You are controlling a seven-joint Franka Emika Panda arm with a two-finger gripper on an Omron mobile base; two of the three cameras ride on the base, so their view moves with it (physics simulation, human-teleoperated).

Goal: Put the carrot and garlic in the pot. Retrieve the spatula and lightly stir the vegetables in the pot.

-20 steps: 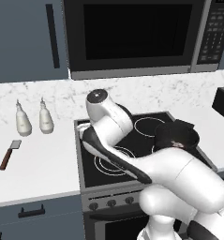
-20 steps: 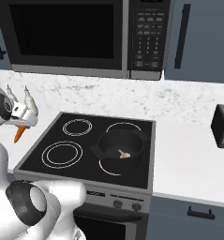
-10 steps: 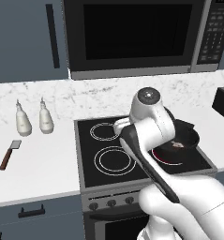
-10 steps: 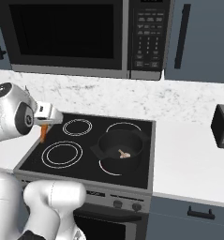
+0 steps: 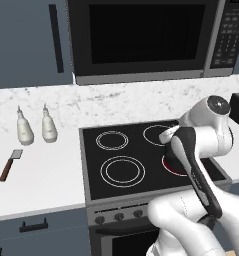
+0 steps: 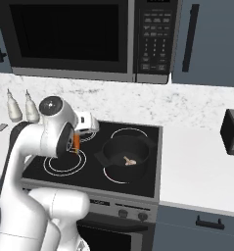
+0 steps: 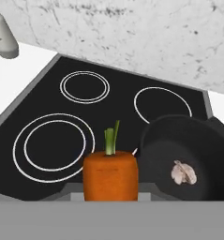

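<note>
Fingers pinching the carrot [image 6: 76, 142], the gripper [image 6: 77, 145] hangs above the stove [image 6: 55, 177], beside the pot [image 6: 126, 156] holding the garlic [image 7: 183, 172].

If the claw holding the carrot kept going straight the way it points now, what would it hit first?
Probably the stove top, just left of the pot. The claw points down at the cooktop, carrot leading; depth is unclear.

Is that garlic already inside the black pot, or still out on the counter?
Inside. The garlic lies on the floor of the pot, also seen there from the right base view.
</note>
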